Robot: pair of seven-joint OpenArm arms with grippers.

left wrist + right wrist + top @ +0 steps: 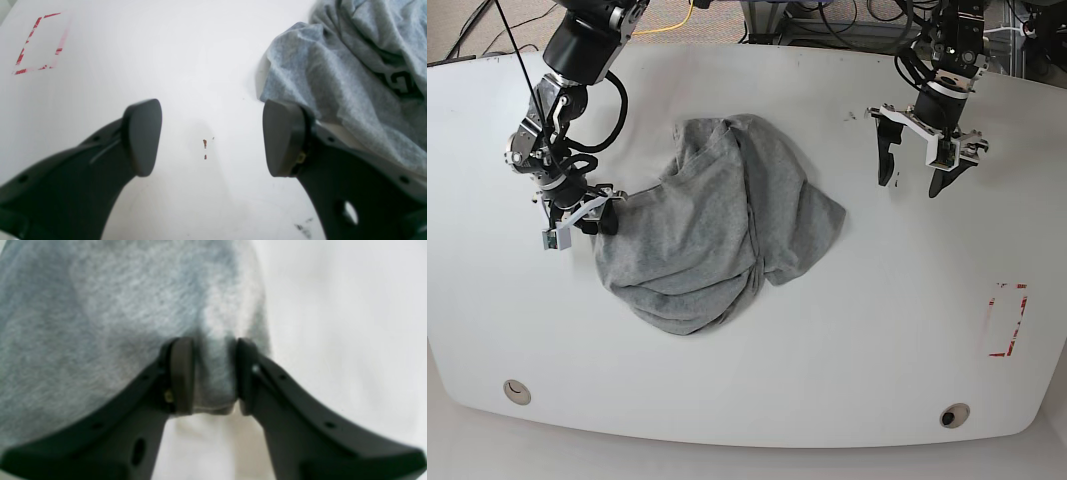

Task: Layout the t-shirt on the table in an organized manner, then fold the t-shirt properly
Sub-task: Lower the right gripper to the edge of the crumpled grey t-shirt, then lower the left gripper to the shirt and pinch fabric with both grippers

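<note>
The heather-grey t-shirt (717, 230) lies crumpled in a heap in the middle of the white table (827, 380). My right gripper (600, 219) is at the heap's left edge. In the right wrist view this right gripper (213, 376) is closing on a bunched fold of the t-shirt (100, 323), with cloth between both pads but not yet pinched. My left gripper (914, 175) hovers open over bare table to the right of the shirt. In the left wrist view the left gripper (213, 138) has nothing between its fingers, and the t-shirt (333, 86), showing dark lettering, lies just beyond its right finger.
A red dashed rectangle (1007, 320) marks the table near its right edge, also visible as the red marking (40, 43) in the left wrist view. Two round grommet holes (516, 391) (954, 414) sit near the front edge. Small brown specks (204, 144) dot the surface. Cables lie beyond the far edge.
</note>
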